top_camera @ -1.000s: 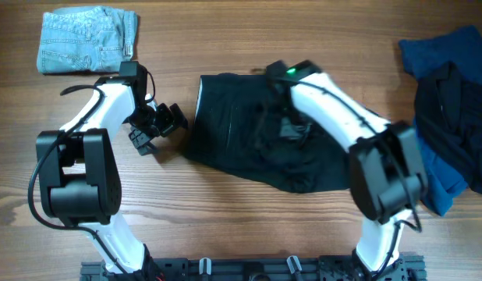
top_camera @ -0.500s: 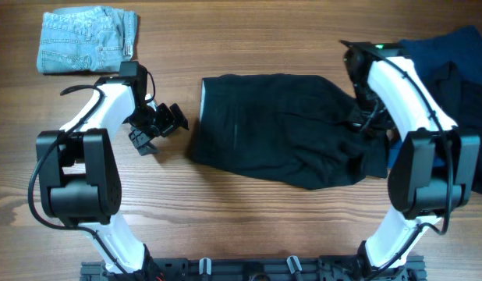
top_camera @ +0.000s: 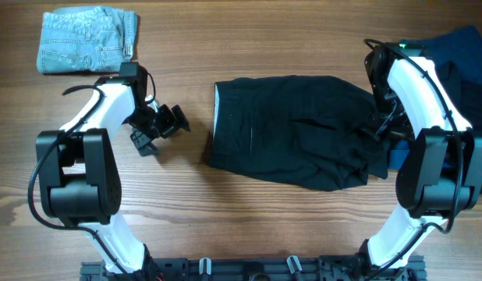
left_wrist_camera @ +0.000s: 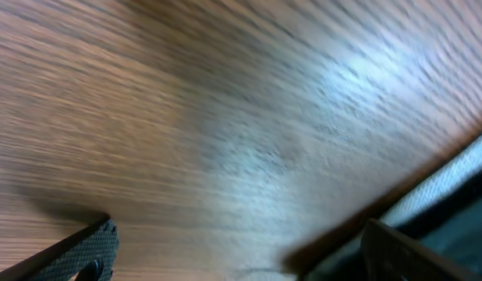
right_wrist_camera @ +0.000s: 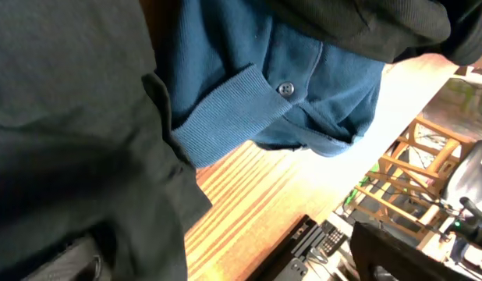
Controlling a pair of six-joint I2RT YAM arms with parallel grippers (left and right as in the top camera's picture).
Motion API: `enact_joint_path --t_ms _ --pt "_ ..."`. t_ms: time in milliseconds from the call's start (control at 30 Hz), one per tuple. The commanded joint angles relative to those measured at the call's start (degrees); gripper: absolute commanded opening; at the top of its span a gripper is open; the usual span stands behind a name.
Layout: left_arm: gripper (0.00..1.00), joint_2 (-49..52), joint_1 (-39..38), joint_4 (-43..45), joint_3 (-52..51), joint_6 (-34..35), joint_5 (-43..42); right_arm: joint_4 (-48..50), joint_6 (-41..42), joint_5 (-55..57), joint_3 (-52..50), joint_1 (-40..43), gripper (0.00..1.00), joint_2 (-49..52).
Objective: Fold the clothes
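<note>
The black shorts (top_camera: 292, 129) lie spread flat mid-table, waistband edge to the left. My right gripper (top_camera: 379, 125) hovers low at their right end, open, fingers wide apart. In the right wrist view the black shorts (right_wrist_camera: 69, 140) fill the left side, and one finger (right_wrist_camera: 73, 265) hovers above the fabric. My left gripper (top_camera: 159, 129) rests open on bare wood left of the shorts. The left wrist view shows its fingertips (left_wrist_camera: 77, 250) far apart and the shorts' pale-lined edge (left_wrist_camera: 459, 183) at the right.
Folded pale-blue denim shorts (top_camera: 89, 39) lie at the far left corner. A heap of dark blue and black garments (top_camera: 459, 78) sits at the right edge, just behind my right arm; the blue garment's buttoned cuff (right_wrist_camera: 249, 101) touches the black shorts.
My right gripper pulled from the middle of the shorts to their right end, spreading them and dragging them slightly right, then opened and let go. The left arm has not moved.
</note>
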State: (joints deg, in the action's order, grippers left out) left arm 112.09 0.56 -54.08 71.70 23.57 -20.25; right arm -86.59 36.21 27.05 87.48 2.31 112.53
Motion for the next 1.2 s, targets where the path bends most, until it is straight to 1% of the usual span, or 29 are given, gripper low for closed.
enact_joint_path --t_ms 0,33,100,200,233,367,400,433,467,533,567,633,667,733,767,800,833,900,1000,1167 --pt "1.00 -5.0 -0.3 -0.5 -0.4 -4.6 -4.8 -0.2 0.8 -0.8 0.9 -0.2 0.95 -2.6" --pt "1.00 -6.5 -0.8 -0.4 -0.4 -5.5 -4.8 0.3 0.2 -2.1 0.9 -0.2 0.95 -3.7" --pt "1.00 -10.1 -2.2 -0.3 -0.4 -7.0 -4.8 2.6 -4.5 -6.7 0.9 -0.4 0.95 -6.3" --pt "1.00 -16.8 -5.3 0.7 -0.4 -6.9 -4.6 7.1 -13.9 -18.9 0.9 -1.1 0.95 -11.6" --pt "1.00 -19.1 -6.7 1.2 -0.4 -6.9 -4.6 8.1 -15.8 -22.4 0.9 -1.3 0.95 -13.0" --pt "0.90 -26.2 -13.9 3.9 -0.4 -6.1 -4.6 13.9 -31.4 -50.1 0.9 -3.7 0.95 -20.2" --pt "0.87 -26.8 -15.9 4.9 -0.4 -5.5 -4.4 15.0 -33.0 -55.2 0.9 -4.6 0.94 -21.3" --pt "0.80 -26.9 -17.7 5.8 -0.4 -4.0 -3.7 16.0 -33.2 -58.3 0.9 -5.7 0.93 -22.0" --pt "0.72 -26.6 -19.6 6.4 -0.5 -1.9 -2.3 16.8 -33.0 -59.3 0.9 -7.0 0.89 -22.3" --pt "0.54 -24.9 -21.9 6.9 -0.5 0.7 -0.9 17.8 -31.8 -59.0 0.8 -10.0 0.76 -21.9" --pt "0.46 -23.5 -22.7 7.1 -0.5 1.9 -1.0 18.4 -31.2 -59.1 0.5 -11.3 0.63 -21.6" --pt "0.28 -21.2 -23.5 7.4 -0.5 3.3 -1.1 20.0 -29.7 -59.0 -0.3 -13.8 0.42 -20.5" --pt "0.17 -19.8 -24.0 7.6 -0.5 3.8 -1.2 20.9 -29.1 -59.0 -0.7 -14.8 0.35 -19.9" --pt "0.06 -16.8 -24.7 8.3 -0.5 3.9 -2.2 22.6 -26.8 -58.1 -1.3 -16.4 0.23 -18.3" --pt "0.04 -15.4 -25.0 8.8 -0.5 3.9 -3.2 23.4 -25.4 -57.5 -1.6 -16.9 0.17 -17.5" --pt "0.04 -14.3 -25.3 9.2 -0.5 3.9 -3.8 23.9 -24.1 -57.3 -1.8 -17.1 0.09 -16.8" --pt "0.04 -12.8 -25.6 9.6 -0.5 3.9 -4.5 24.5 -22.7 -57.3 -2.0 -17.1 0.04 -15.8" --pt "0.04 -10.3 -26.1 10.6 -0.5 3.9 -4.7 25.4 -20.9 -57.5 -2.3 -17.2 0.04 -13.7" --pt "0.04 -7.1 -26.9 12.0 -0.5 3.9 -4.8 25.7 -21.2 -57.7 -2.6 -17.8 0.04 -10.4" --pt "0.04 -2.2 -27.7 13.9 -0.5 4.6 -4.8 26.4 -21.0 -57.4 -2.7 -21.6 0.04 -3.7"
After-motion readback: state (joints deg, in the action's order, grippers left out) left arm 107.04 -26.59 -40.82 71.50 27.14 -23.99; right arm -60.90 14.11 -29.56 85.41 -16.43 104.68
